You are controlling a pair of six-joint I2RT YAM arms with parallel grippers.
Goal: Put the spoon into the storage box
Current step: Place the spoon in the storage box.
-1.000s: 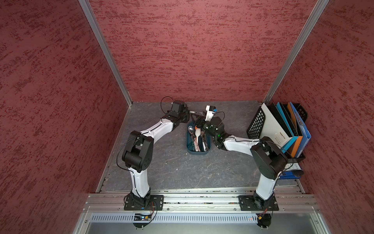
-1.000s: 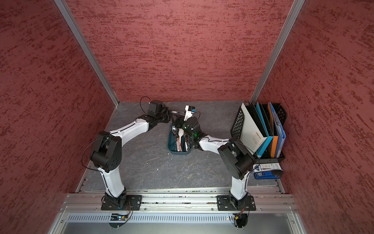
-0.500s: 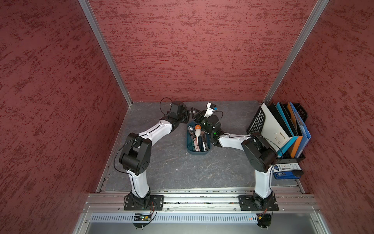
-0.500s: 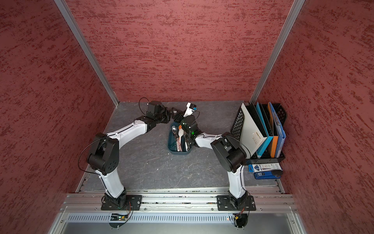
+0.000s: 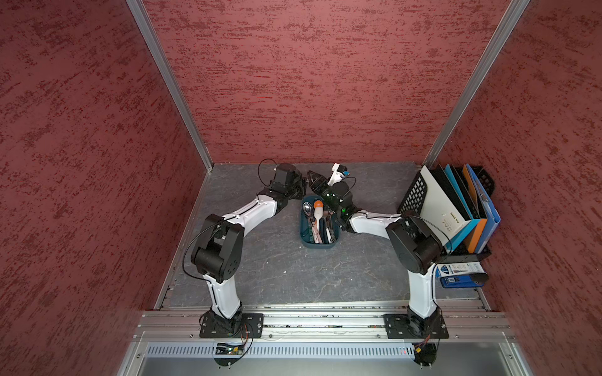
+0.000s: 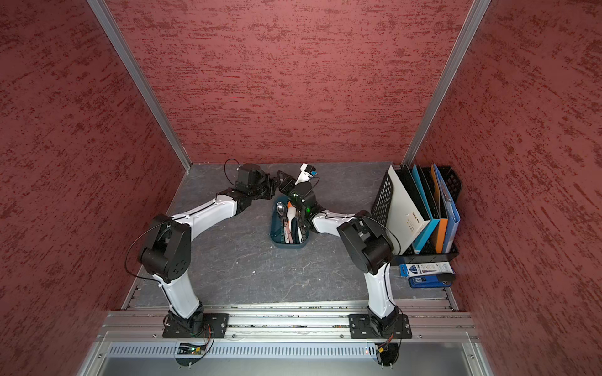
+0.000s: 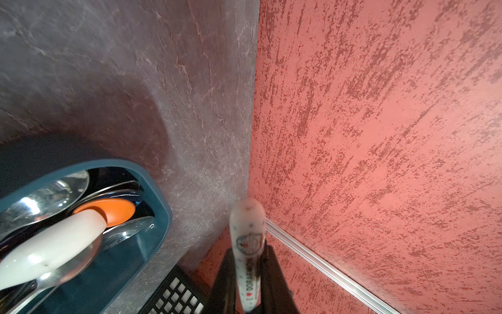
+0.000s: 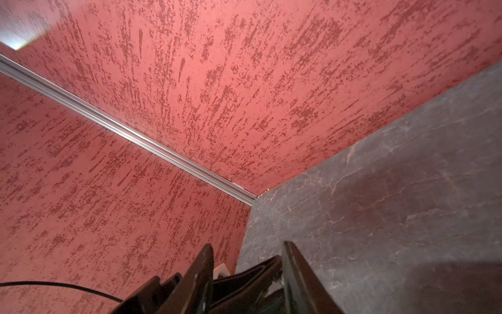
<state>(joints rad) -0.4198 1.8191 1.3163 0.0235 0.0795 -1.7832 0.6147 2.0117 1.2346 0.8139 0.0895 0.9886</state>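
Note:
The storage box [image 5: 304, 236], a shallow teal tray, lies mid-table with several spoons and utensils in it, and its rim [image 7: 163, 198] shows in the left wrist view. My left gripper [image 7: 248, 250] is shut on the spoon, of which only a white printed handle [image 7: 247, 231] shows, just beyond the box's far end. In both top views this gripper [image 5: 304, 188] [image 6: 273, 189] hovers there. My right gripper [image 5: 314, 179] [image 6: 282, 179] faces it, open [image 8: 248, 244], with the left gripper's black fingers showing between its jaws.
A black mesh file rack [image 5: 413, 194] with upright folders [image 5: 456, 208] stands at the right, and its mesh [image 7: 176, 296] shows near the left gripper. A blue box [image 5: 456, 276] lies in front of the rack. The red back wall [image 5: 309, 97] is close behind both grippers.
My right gripper has moved from over the box toward the back, up to the left gripper, and its jaws have narrowed. The left gripper keeps its hold.

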